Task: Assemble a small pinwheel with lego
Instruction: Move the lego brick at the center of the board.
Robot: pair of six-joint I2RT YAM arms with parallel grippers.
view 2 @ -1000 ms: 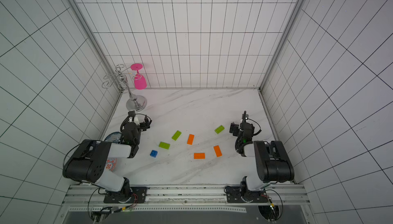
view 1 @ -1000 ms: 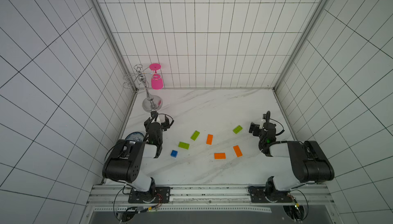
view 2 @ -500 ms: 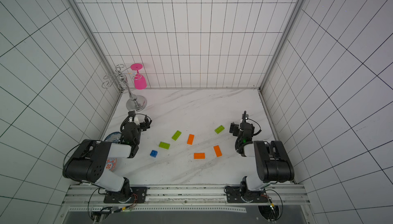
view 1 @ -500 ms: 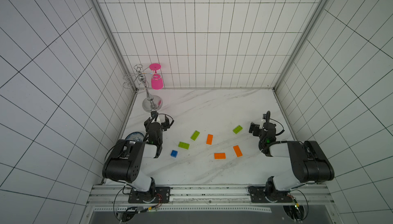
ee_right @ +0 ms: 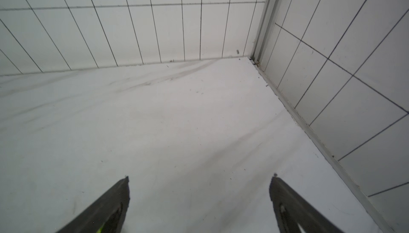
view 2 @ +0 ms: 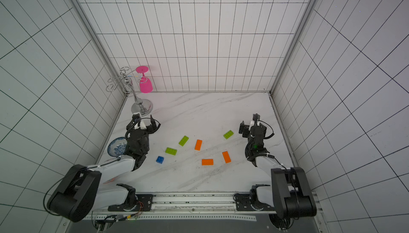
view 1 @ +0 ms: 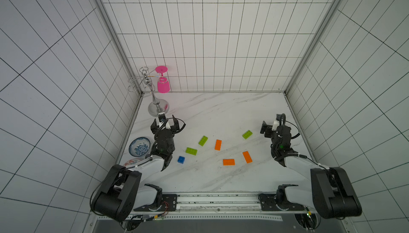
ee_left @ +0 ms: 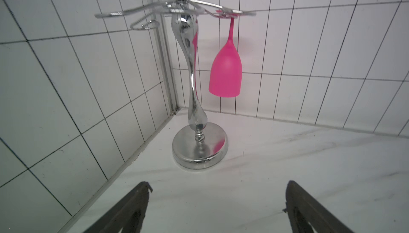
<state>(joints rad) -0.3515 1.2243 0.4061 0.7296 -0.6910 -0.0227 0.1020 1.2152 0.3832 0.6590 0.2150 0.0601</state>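
The left gripper stands spread wide, holding nothing, only its finger ends in wrist view; ahead rises a chrome rack, top cut off, a pink glass hanging. The right gripper gapes likewise over table. Between them, behind their tips, the lego lies as seven separate bricks. A red-patterned dish is mostly hidden under the left arm.
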